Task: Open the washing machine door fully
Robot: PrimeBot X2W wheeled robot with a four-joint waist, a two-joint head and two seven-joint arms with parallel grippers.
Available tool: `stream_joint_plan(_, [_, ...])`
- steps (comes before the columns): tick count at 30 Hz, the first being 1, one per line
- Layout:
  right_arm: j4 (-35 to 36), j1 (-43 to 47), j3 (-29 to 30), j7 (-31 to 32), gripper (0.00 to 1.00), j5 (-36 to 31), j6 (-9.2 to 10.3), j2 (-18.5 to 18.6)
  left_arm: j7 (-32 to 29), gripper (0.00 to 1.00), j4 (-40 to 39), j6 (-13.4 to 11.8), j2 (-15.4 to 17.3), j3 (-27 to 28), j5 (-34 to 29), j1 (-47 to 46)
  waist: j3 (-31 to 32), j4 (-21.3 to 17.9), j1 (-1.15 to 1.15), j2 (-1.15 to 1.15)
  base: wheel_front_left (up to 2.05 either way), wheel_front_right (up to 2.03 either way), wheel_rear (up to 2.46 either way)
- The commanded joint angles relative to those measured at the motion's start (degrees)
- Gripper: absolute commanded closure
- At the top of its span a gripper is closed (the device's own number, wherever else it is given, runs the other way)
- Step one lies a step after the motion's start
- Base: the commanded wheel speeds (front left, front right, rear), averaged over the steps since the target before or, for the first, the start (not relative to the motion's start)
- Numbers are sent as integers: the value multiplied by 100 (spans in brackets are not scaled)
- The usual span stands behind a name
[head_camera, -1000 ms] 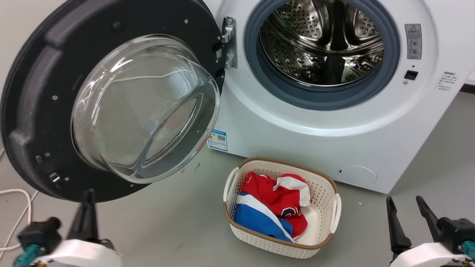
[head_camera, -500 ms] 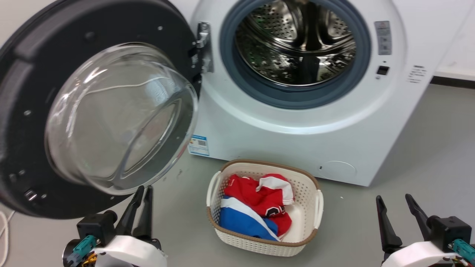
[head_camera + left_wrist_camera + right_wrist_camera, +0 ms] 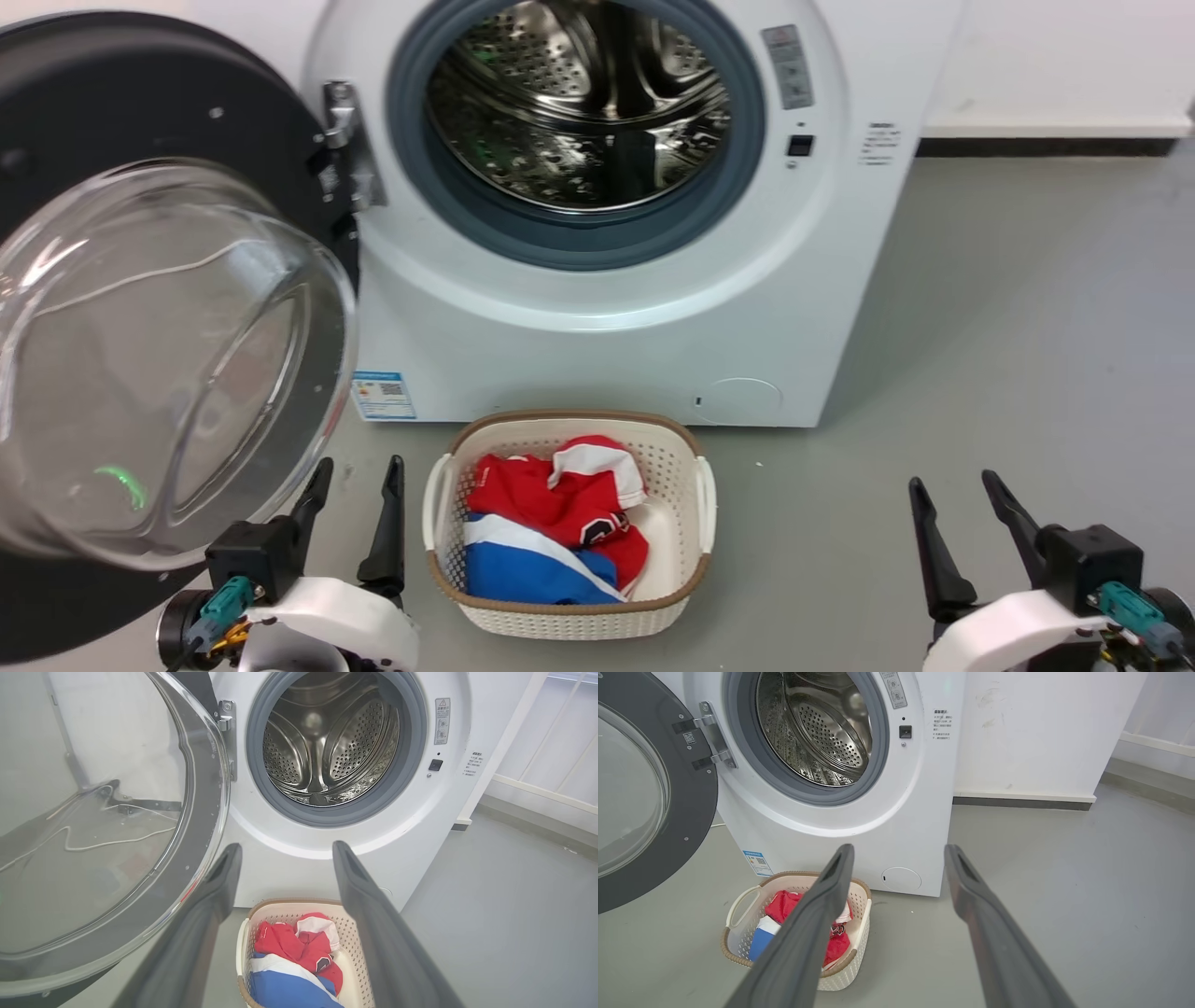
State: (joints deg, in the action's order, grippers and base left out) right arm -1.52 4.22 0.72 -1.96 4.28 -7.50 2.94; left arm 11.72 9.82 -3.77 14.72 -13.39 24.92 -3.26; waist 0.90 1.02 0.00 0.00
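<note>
Both agape: left tool (image 3: 360, 461), right tool (image 3: 951, 478).

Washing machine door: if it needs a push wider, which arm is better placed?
Left, probably. The left gripper, open, hovers just beside the lower rim of the washing machine door. The right gripper, also open, sits far across, beyond the laundry basket.

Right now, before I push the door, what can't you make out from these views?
The washing machine door: left rim cut off by the head view's left edge.
Space behind the door: hidden by the door itself, so remaining swing is unknown.
The warning label: print too small to read.
The basket: sides covered by the left hand in the left wrist view.
</note>
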Motion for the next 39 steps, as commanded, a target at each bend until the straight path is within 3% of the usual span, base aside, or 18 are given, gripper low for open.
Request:
stream_joint_plan(1, [-8,-111,-48,-14,0,-32,2,-11,35,0,53,-47,48,14,-57,-71,-20,-203,0,0,0,0,0])
stream_joint_plan(13, [-59,-86,-61,-85,0,21,2,-11,166,0,296,-331,130,29,-302,-95,-36,-409,0,0,0,0,0])
stream_joint_plan(36, [-20,-118,-64,-83,0,-6,2,-11,92,0,245,-422,236,-111,-302,-25,-26,-277,0,0,0,0,0])
stream_joint_plan(37, [-48,-81,-59,-73,100,24,0,0,97,100,268,-409,229,-116,-298,-60,-26,-276,0,0,0,0,0])
stream_joint_plan(39, [-133,-21,-64,-69,100,35,0,-1,95,100,353,-398,184,-128,-290,-13,-25,-276,0,0,0,0,0])
